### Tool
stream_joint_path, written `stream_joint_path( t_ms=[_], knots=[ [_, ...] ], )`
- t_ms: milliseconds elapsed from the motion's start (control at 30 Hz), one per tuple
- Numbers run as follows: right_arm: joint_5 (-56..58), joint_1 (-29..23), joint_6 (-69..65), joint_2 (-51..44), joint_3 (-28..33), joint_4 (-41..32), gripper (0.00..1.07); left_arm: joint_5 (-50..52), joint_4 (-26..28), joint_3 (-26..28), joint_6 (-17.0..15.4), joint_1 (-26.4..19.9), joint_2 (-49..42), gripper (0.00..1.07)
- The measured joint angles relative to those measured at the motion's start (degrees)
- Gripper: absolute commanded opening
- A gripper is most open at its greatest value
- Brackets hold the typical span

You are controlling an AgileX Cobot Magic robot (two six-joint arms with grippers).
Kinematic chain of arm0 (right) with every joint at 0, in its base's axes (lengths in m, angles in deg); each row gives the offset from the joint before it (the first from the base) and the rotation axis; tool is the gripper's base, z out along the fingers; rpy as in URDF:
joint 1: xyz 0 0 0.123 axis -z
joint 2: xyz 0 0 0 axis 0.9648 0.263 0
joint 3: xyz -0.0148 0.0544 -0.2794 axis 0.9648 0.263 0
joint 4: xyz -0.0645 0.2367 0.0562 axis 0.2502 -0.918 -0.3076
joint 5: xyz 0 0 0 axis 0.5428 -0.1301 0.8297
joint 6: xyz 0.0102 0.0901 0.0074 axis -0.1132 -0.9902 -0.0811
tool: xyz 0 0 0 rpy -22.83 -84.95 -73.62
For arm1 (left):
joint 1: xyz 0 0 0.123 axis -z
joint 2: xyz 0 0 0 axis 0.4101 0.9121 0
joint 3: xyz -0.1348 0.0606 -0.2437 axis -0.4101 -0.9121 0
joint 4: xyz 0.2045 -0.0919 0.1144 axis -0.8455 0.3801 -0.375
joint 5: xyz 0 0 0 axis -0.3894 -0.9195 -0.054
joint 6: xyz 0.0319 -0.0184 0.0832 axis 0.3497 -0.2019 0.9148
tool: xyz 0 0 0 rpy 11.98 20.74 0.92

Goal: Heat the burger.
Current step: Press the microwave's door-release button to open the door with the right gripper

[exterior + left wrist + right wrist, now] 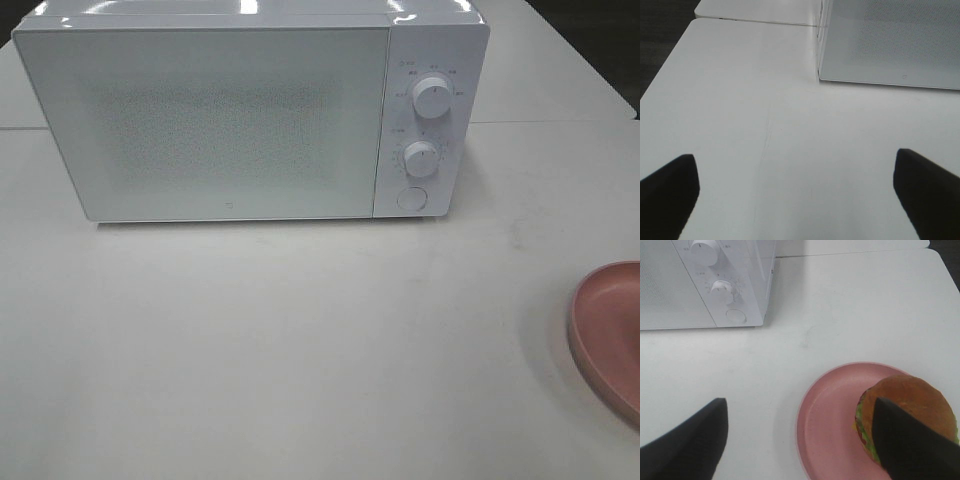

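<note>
The burger [912, 400], with a domed orange-brown bun and green lettuce at its edge, sits on the right side of a pink round dish [830, 430] in the right wrist view. My right gripper [800, 410] hovers open above the dish, and one dark finger [912, 445] overlaps the burger's near side without gripping it. The white microwave [250, 110] stands at the back of the table with its door shut. My left gripper [795, 157] is open over bare table near the microwave's front left corner [821, 75]. Neither arm shows in the exterior high view, where only the dish's edge [610, 335] appears.
Two round knobs [432, 97] [421, 158] and a round button [411, 198] sit on the microwave's right panel. The white table [300, 350] runs to a seam behind the microwave. Dark floor lies beyond the table's left edge [660, 65].
</note>
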Motion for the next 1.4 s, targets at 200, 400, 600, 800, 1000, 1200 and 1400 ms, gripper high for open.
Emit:
stream_joint_path(
  t_ms=[200,400,600,800,1000,1200,1400],
  knots=[
    [-6.19,0.0,0.0,5.44,0.0,0.0,0.75,0.0,0.0,0.0,0.0,0.0,0.0,0.98],
    [-12.03,0.0,0.0,12.32,0.0,0.0,0.75,0.0,0.0,0.0,0.0,0.0,0.0,0.98],
    [-16.27,0.0,0.0,18.62,0.0,0.0,0.75,0.0,0.0,0.0,0.0,0.0,0.0,0.98],
    [-24.87,0.0,0.0,23.03,2.06,0.0,0.75,0.0,0.0,0.0,0.0,0.0,0.0,0.98],
    [-32.66,0.0,-0.06,26.36,6.82,0.0,0.75,0.0,0.0,0.0,0.0,0.0,0.0,0.98],
    [-42.4,0.0,-0.06,29.34,10.14,0.0,0.75,0.0,0.0,0.0,0.0,0.0,0.0,0.98],
    [-53.29,0.0,-2.29,34.78,11.63,0.0,0.75,0.0,0.0,0.0,0.0,0.0,0.0,0.98]
  ],
)
